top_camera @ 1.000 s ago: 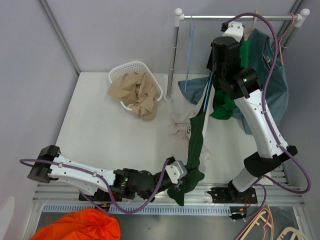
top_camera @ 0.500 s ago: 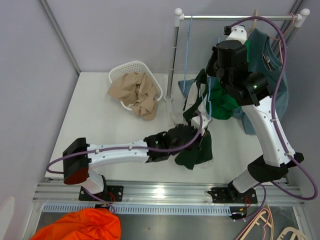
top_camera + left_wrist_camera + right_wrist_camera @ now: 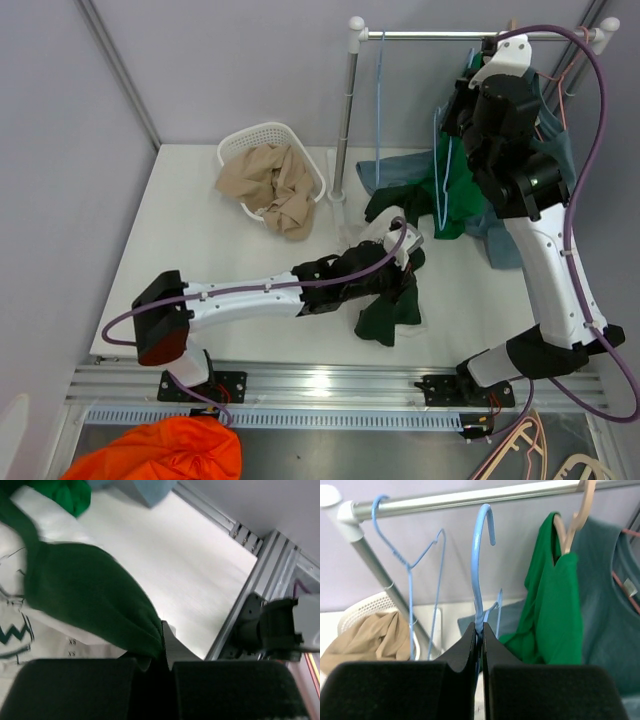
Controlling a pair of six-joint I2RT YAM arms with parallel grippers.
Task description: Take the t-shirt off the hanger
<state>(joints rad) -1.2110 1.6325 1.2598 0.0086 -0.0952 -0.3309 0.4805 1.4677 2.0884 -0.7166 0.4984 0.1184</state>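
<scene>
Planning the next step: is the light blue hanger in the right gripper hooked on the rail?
Off. The right gripper pinches the light blue hanger; its hook sits clear of the silver metal rail.

Dark green t-shirt [image 3: 385, 312] — light blue hanger [image 3: 476, 570] — beige cloth [image 3: 275, 185], white basket [image 3: 262, 128].

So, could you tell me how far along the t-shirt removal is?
Done: the dark green t-shirt hangs from the left gripper, below the raised blue hanger. In hand: left fingers grip the shirt, right fingers grip the hanger's neck. Left: confirming the last fold is free.
</scene>
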